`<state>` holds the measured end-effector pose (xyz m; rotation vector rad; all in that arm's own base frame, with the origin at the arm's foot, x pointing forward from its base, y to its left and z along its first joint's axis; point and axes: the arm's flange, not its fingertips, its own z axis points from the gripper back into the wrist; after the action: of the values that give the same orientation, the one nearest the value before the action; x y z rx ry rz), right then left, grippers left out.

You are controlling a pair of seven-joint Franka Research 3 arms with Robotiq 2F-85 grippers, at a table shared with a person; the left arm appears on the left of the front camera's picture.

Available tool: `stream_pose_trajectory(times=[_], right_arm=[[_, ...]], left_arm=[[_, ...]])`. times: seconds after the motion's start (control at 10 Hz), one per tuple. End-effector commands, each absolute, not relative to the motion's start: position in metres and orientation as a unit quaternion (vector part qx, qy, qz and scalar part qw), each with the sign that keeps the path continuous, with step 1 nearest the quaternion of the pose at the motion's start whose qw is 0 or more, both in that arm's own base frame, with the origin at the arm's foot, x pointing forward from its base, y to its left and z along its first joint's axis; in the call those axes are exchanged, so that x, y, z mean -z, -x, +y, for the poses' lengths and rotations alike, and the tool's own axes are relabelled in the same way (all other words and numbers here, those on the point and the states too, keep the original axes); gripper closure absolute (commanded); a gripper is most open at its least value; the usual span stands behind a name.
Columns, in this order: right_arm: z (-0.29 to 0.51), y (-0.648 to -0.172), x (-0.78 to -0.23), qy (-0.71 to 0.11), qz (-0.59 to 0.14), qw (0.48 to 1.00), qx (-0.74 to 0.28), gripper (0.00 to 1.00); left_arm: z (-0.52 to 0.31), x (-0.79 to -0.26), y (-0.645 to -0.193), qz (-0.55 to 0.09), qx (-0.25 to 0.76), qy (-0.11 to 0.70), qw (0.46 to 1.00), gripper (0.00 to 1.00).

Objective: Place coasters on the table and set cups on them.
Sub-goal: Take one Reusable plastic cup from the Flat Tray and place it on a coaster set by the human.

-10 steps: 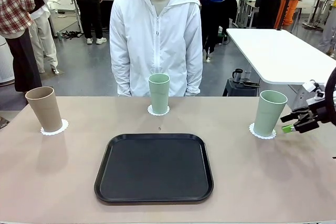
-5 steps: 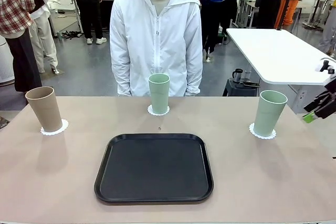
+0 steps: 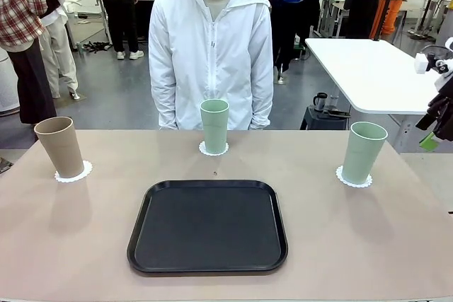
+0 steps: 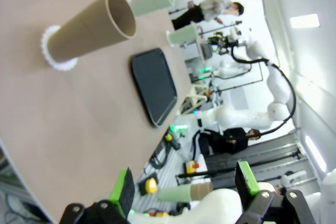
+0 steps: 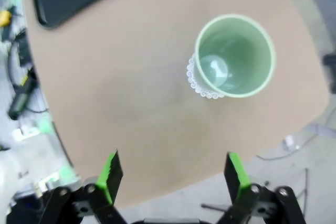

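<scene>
Three cups, three coasters, each pair mated on the worktop point(image 3: 78, 245). From the left: tan cup point(image 3: 60, 146) upright on its coaster point(image 3: 85, 172) near the left edge; far green cup point(image 3: 214, 125) upright on a coaster point(image 3: 205, 151) at the middle of the far edge, just before the person point(image 3: 210, 47); near green cup point(image 3: 364, 152) upright on a coaster point(image 3: 344, 180) toward the right edge. Between them, nearer the robot, a black tray point(image 3: 207, 225), bare.

Just changed, at the right: right hand point(image 3: 432, 136), a second ago level with the near green cup and just beside it, now up and off past the right edge of the worktop, well apart from that cup. Jaws spread wide in the right wrist view, green pads point(image 5: 110, 170) parted with nothing between. Cup left standing, centred well enough on its doily, lace showing around the base. Reads as a finished release and a retreat; by this layout, task looks complete, nothing left to place.

Left hand point(image 4: 186, 184) spread wide too, holding nothing, hanging off the worktop's left side with the tan cup ahead of it.

Contents: near green cup seen from above in the right wrist view, inside empty, only the pale floor showing. Tan cup's mouth in the left wrist view dark and, as far as visible, empty. Far green cup's inside not visible.
</scene>
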<state>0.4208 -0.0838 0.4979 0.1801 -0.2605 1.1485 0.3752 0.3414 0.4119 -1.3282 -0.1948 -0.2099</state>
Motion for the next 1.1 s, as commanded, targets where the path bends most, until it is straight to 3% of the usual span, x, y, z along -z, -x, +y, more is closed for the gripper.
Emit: stream_pose_trajectory(times=[0.0, 0.6, 1.0], right_arm=[[-0.068, -0.411, -0.503, -0.057, -0.11, 0.832, -0.541, 0.0], [-0.043, -0.43, -0.491, -0.033, -0.107, 0.886, -0.45, 0.0], [-0.054, -0.423, -0.509, -0.046, -0.116, 0.866, -0.484, 0.0]], left_arm=[[0.341, -0.413, -0.374, -0.09, 0.094, 0.612, 0.78, 0.0], [0.341, -0.413, -0.374, -0.09, 0.094, 0.612, 0.78, 0.0], [0.341, -0.413, -0.374, -0.09, 0.094, 0.612, 0.78, 0.0]])
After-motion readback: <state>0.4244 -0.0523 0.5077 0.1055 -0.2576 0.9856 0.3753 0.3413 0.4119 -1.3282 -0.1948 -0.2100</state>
